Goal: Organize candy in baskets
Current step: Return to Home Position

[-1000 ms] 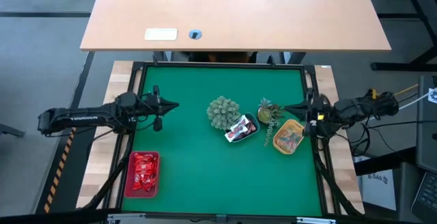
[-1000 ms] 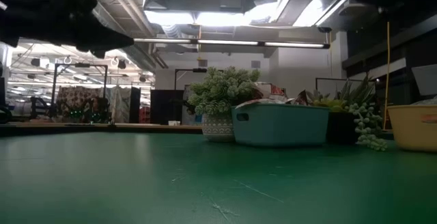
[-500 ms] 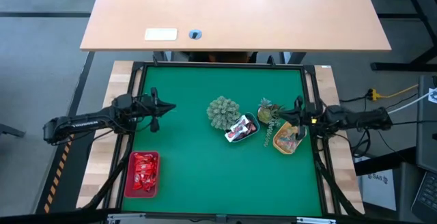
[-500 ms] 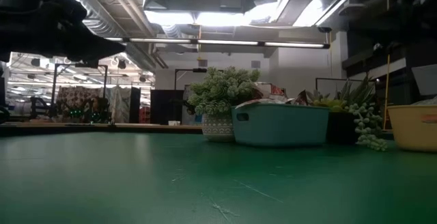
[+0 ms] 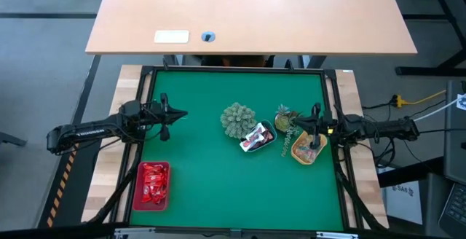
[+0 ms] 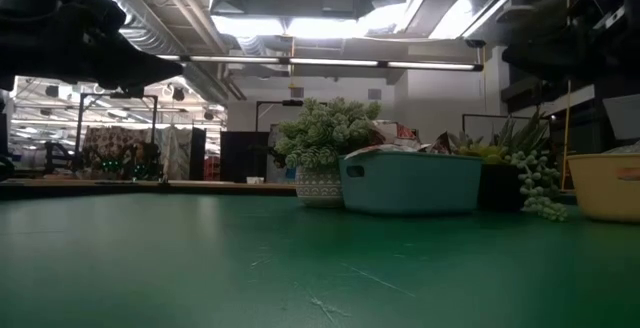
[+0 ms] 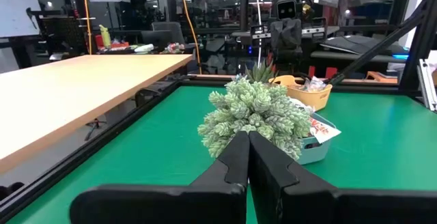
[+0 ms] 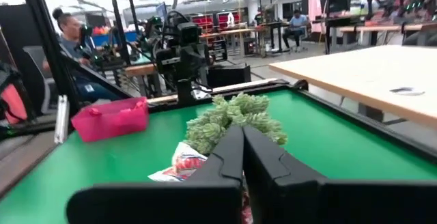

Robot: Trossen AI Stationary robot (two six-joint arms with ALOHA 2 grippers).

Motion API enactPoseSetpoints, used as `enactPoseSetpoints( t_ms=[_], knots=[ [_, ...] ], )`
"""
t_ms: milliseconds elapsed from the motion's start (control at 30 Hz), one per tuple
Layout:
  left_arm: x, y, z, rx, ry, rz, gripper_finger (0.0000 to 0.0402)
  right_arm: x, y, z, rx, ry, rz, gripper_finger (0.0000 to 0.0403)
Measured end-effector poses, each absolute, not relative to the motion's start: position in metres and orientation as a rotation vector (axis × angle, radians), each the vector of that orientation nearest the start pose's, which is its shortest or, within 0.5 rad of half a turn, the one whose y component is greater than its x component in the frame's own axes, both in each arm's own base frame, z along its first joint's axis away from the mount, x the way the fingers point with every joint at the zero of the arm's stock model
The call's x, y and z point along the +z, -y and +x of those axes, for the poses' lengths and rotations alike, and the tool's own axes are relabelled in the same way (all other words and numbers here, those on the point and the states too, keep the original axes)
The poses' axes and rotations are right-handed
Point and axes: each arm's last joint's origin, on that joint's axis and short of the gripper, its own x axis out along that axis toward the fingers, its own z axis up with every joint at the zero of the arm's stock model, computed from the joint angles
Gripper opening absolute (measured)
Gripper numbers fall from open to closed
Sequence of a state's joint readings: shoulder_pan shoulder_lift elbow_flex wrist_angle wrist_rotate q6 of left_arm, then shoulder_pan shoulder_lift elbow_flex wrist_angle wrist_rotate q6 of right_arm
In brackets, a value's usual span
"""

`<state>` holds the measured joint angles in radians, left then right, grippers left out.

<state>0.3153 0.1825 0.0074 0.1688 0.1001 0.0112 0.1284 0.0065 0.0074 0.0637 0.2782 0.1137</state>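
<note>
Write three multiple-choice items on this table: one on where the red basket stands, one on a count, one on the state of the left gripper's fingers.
1. On the green mat, the red basket stands: A) on the left gripper's side, apart from the others; B) dead centre; C) at the far edge.
2. Baskets on the mat: A) two; B) three; C) five.
3. The left gripper's fingers are: A) shut, empty; B) wide open; C) gripping something.
Answers: 1A, the high view shows it alone on that side. 2B, the red one, the blue basket and the yellow basket. 3A, the left wrist view shows them pressed together.
</note>
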Motion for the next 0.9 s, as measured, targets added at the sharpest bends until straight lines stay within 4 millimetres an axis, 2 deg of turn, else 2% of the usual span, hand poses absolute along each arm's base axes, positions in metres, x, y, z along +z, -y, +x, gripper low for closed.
enactPoseSetpoints(
  t_ms=[300, 467, 900],
  knots=[
    [0.1657, -0.029, 0.1045, 0.146, -0.022, 0.006, 0.0002, 0.1715, -0.0041, 0.0965, -0.164, 0.064, 0.041, 0.0003],
    [0.1601, -0.0295, 0.1042, 0.168, -0.079, -0.008, 0.0002, 0.1714, -0.0042, 0.0965, -0.163, 0.062, 0.033, 0.0003],
    [0.1603, -0.0305, 0.104, 0.201, -0.077, -0.006, 0.0002, 0.1712, -0.0042, 0.0965, -0.163, 0.061, 0.033, 0.0003]
  ],
)
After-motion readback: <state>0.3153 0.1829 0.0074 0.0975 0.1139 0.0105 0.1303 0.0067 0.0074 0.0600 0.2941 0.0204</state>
